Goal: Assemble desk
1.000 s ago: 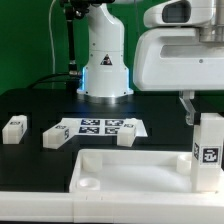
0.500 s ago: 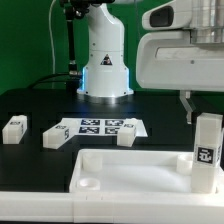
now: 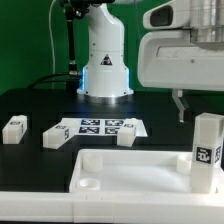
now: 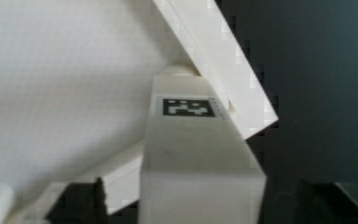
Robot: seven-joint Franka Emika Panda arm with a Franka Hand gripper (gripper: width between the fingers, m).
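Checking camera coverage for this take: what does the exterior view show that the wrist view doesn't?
Exterior only: the arm's base, three loose legs on the black table, and the marker board. Wrist only: both fingertips flanking the upright leg with gaps, so the gripper is open. Both: that upright leg with its marker and the white tabletop.

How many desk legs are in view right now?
4 legs. Two lie on the table at the exterior view's left, one by the marker board, and one stands upright at the tabletop corner on the exterior view's right. None seems hidden.
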